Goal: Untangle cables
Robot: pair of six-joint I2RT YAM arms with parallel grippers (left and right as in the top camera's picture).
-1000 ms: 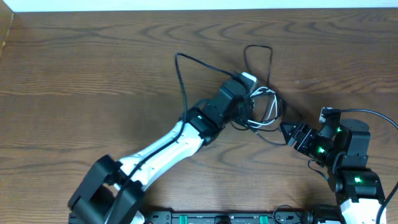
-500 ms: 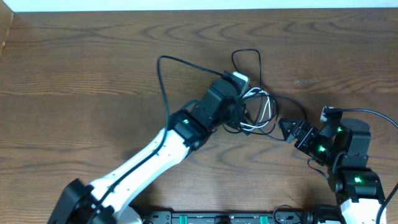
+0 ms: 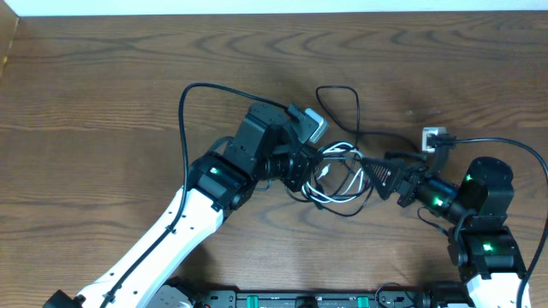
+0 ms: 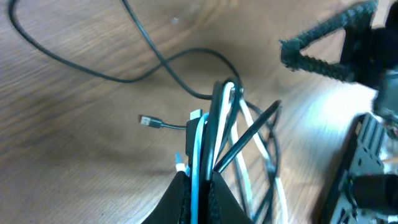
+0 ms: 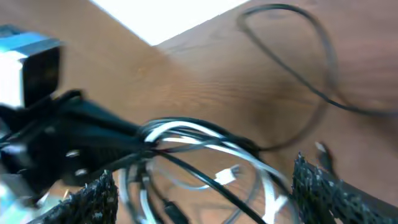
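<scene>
Tug-of-war brewing in the middle of the counter (image 3: 103, 68)
Left hand (image 4: 198, 186) is clamped on a bunch of black and white strands; right hand (image 5: 208, 186) gapes wide around the loops of the cables (image 5: 199, 134). If it bites both colours at once, pulling probably just cinches the knot tighter.

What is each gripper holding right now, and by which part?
The left gripper pinches the cables, black and white together, at their bunched loops. The right gripper is open, holding nothing.
</scene>
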